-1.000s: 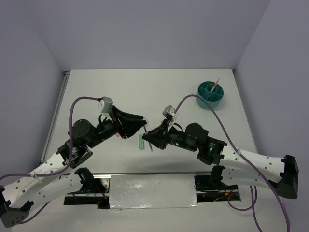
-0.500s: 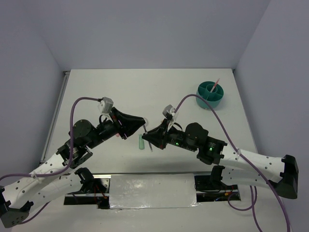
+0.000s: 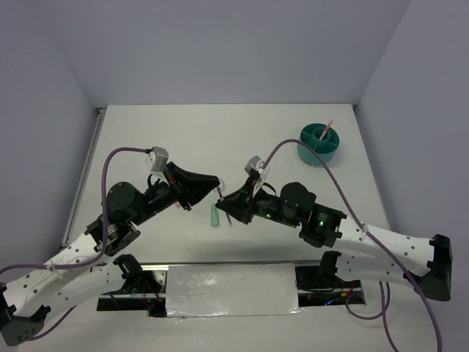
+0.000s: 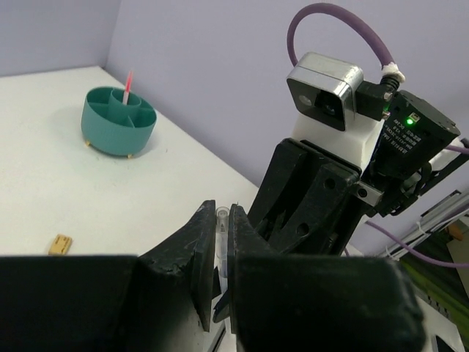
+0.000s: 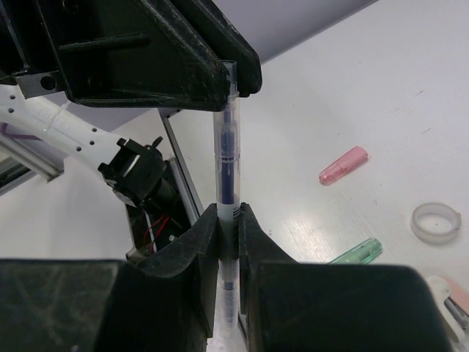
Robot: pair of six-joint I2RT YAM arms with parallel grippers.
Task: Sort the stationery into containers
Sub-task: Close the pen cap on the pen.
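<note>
— Over the near middle of the table (image 3: 220, 139), what has the right gripper (image 5: 228, 213) got?

— It is clamped on a clear pen (image 5: 226, 158) with a dark blue core. Both fingers (image 5: 201, 238) press its lower barrel, and the pen runs straight up the right wrist view.

— And the left gripper (image 4: 222, 209)?

— It meets the same pen from the opposite side. Its two black fingertips (image 4: 201, 227) sit tight on either side of the pen's upper end, with barely a slit between them, so it is pinching that end too. Both grip one pen, tips almost nose to nose.

— Where do the other items lie?

— A mint-green stub (image 3: 215, 215) lies flat on the table just below the two grippers, close to the near edge. From the right wrist, a short pink stub (image 5: 342, 166) and a white tape ring (image 5: 434, 222) lie near it, apart from each other. A tan block (image 4: 60, 243) sits alone further out.

— The container?

— The teal organiser (image 3: 311, 157) stands by the far right corner, near the right edge and well apart from the grippers. A thin pink pen (image 3: 327, 126) sticks up from one compartment.

— Room to move?

— Open white tabletop runs from the grippers to the organiser. Pale walls (image 3: 220, 51) close in the back and both sides.
</note>
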